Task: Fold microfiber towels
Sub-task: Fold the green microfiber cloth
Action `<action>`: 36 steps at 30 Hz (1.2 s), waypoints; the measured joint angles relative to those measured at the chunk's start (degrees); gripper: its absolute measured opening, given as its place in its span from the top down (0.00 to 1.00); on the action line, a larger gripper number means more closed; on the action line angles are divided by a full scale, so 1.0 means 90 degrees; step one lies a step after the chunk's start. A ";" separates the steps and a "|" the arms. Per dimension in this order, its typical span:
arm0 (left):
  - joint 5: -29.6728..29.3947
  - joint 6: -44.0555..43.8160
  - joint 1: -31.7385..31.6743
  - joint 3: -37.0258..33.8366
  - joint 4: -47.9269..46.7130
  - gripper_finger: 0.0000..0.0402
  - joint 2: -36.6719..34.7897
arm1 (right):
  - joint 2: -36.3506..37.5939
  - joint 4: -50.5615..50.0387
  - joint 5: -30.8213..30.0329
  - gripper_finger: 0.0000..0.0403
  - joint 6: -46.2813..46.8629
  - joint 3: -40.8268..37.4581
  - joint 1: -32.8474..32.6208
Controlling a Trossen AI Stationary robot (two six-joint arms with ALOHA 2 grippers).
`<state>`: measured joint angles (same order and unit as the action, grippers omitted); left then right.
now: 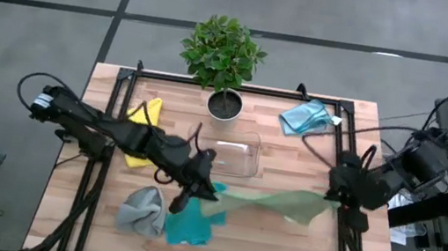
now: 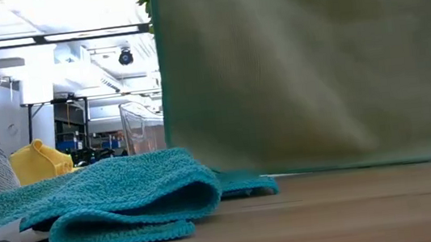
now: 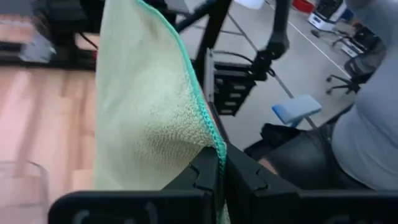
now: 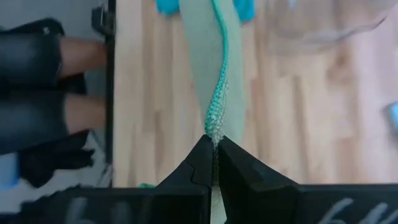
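Note:
The sage green towel point(image 1: 275, 203) spans between my two grippers above the table's near middle; in the low view it hangs as a wide sheet point(image 2: 307, 70). My left gripper point(image 1: 201, 189) is shut on its left end and my right gripper point(image 1: 339, 201) on its right end. Below the left gripper the teal towel point(image 1: 189, 225) lies crumpled on the table, with the grey towel point(image 1: 142, 208) bunched beside it. The yellow towel point(image 1: 143, 119) lies at the far left, the light blue towel point(image 1: 307, 117) at the far right. My left gripper pinches the green towel's stitched edge point(image 3: 214, 144) between its two fingers, near a corner. The cloth stands away from the fingertips, lifted off the table. My right gripper pinches the towel's teal-stitched edge point(image 4: 216, 127) between its fingertips, slanting down from the table's right. The cloth runs away from it toward the left gripper, clear of the wood.
A clear plastic tray point(image 1: 233, 156) stands mid-table behind the green towel, and a potted plant point(image 1: 224, 54) at the far edge. A black frame point(image 1: 340, 152) runs along the table's sides. A person point(image 3: 367, 112) sits beyond the near edge.

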<state>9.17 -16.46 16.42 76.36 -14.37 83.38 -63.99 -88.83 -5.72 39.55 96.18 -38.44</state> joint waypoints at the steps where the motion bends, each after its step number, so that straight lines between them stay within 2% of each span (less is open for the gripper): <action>1: 0.0000 -0.0116 0.0079 0.0000 0.0079 1.00 0.0084 | 0.0003 0.0080 0.0030 0.98 0.0205 -0.0130 -0.0144; 7: -0.0010 -0.0540 0.0630 0.0000 0.0526 1.00 0.0689 | 0.0005 0.1225 0.0149 0.98 0.1192 -0.1116 -0.1159; 14: -0.0027 -0.1337 0.1199 0.0000 0.1431 1.00 0.1538 | 0.0000 0.3782 0.0170 0.98 0.2040 -0.2621 -0.2075; 19: -0.0024 -0.1918 0.1576 0.0000 0.1821 1.00 0.1994 | -0.0047 0.5703 0.0190 0.98 0.2454 -0.3730 -0.2290; 26: 0.0034 -0.2634 0.2094 0.0000 0.1879 1.00 0.2326 | -0.0306 0.8430 0.0584 0.98 0.3014 -0.5100 -0.2285; 30: 0.0044 -0.2548 0.2145 -0.0012 0.1784 1.00 0.2340 | -0.0351 0.8190 0.0646 0.98 0.3029 -0.5294 -0.2260; 34: 0.0042 -0.2159 0.1906 -0.0019 0.1265 1.00 0.1942 | -0.0036 0.6784 0.0563 0.98 0.2813 -0.4967 -0.2084; 36: 0.0043 -0.1966 0.1736 -0.0019 0.0875 1.00 0.1619 | 0.0174 0.5947 0.0249 0.98 0.2601 -0.4609 -0.2018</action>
<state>9.55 -34.16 32.05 76.18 -6.50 97.95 -62.42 -35.30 -3.48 62.96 54.70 -56.60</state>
